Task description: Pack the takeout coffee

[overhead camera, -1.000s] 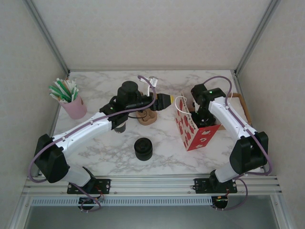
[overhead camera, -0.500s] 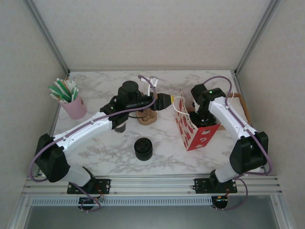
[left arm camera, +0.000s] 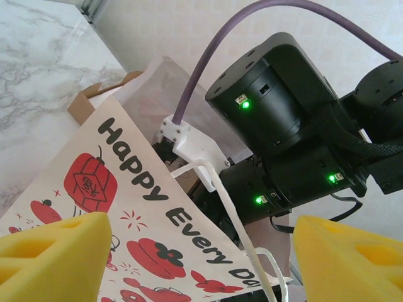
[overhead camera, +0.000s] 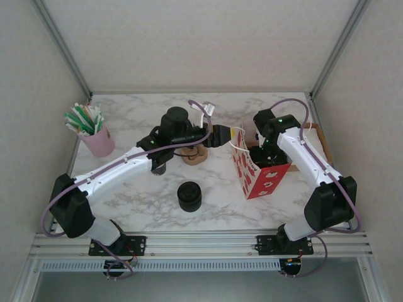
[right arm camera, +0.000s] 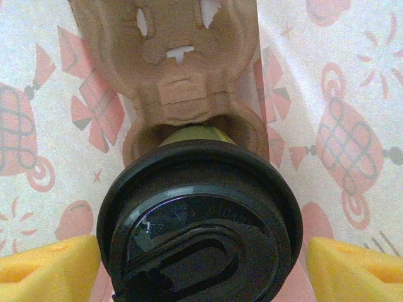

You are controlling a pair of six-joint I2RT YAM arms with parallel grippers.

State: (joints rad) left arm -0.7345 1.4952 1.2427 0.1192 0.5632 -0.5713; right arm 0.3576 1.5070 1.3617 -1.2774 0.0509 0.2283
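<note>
The right gripper (right arm camera: 201, 264) is spread beside the green, black-lidded paper cup (right arm camera: 195, 133) in the red-and-white paper bag (overhead camera: 258, 179); the left gripper (left arm camera: 201, 258) is spread too. On lifting out, a pad (right arm camera: 44, 270) might snag the lid (right arm camera: 201, 207).

2 white arms (overhead camera: 119, 167) with black joints, purple cables (left arm camera: 189, 91), green lights (left arm camera: 245, 104) and yellow foam fingers (left arm camera: 50, 251).
</note>
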